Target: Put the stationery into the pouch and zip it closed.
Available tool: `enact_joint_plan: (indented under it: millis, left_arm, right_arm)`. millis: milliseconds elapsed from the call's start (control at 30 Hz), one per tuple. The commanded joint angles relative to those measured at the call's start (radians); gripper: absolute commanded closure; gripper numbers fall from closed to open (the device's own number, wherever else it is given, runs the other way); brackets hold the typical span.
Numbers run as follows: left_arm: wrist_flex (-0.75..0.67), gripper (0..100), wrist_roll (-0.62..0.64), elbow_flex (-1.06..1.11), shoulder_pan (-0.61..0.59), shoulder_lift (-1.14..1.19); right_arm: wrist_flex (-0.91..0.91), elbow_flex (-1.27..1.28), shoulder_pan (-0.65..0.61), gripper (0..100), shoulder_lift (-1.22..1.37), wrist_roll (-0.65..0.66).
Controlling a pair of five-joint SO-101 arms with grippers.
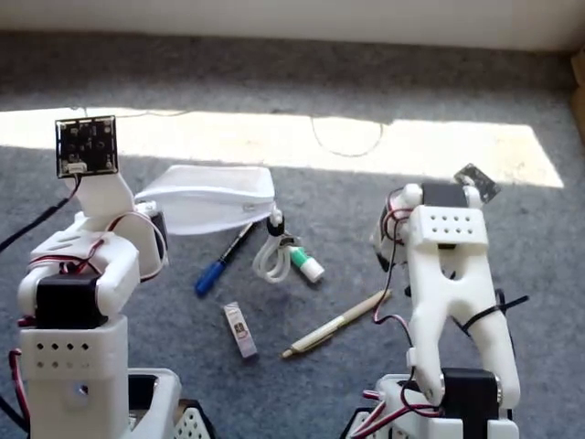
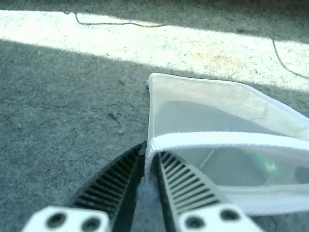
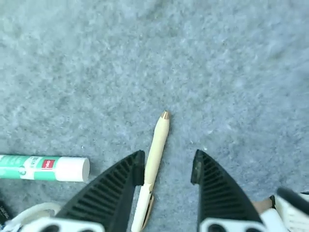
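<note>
Pinching pouch [image 2: 217,116] rim: left claw [image 2: 149,152]

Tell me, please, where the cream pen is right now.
The cream pen lies slanted on the carpet, right of centre in the high view, beside the right arm. It is below the open right gripper, near the glue stick.

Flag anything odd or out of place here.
Nothing looks damaged or spilled. The pouch is pinched at its rim by the left gripper, while the blue pen, glue stick and cream pen lie scattered outside it.
</note>
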Motion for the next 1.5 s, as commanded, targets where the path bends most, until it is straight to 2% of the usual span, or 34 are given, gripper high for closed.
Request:
enact_joint_plan:
  millis: [0,467,600,967,1133,1333,1467]
  left_arm:
    - [-0.021,99,0.002,0.002,-0.021,-0.001]
    - [-0.038,99,0.000,0.025,-0.021,-0.001]
    - [-0.037,99,0.000,0.025,-0.021,-0.001]
    - [-0.034,99,0.000,0.027,-0.021,-0.001]
    - [-0.032,99,0.000,0.027,-0.021,-0.001]
    - [-0.031,99,0.000,0.027,-0.021,-0.001]
    - [-0.031,99,0.000,0.027,-0.021,-0.001]
  right_arm:
    - [-0.068,0.025,-0.012,83.9,-0.004,-0.014]
    - [-0.116,0.096,-0.044,83.9,0.012,-0.006]
    - [-0.186,0.136,-0.064,83.9,0.093,-0.006]
    - [-0.196,0.136,-0.077,83.9,0.259,-0.006]
    - [-0.257,0.136,-0.077,84.2,0.334,-0.006]
    - [-0.278,0.134,-0.076,96.0,0.338,-0.005]
    - [-0.278,0.134,-0.076,96.6,0.338,-0.005]
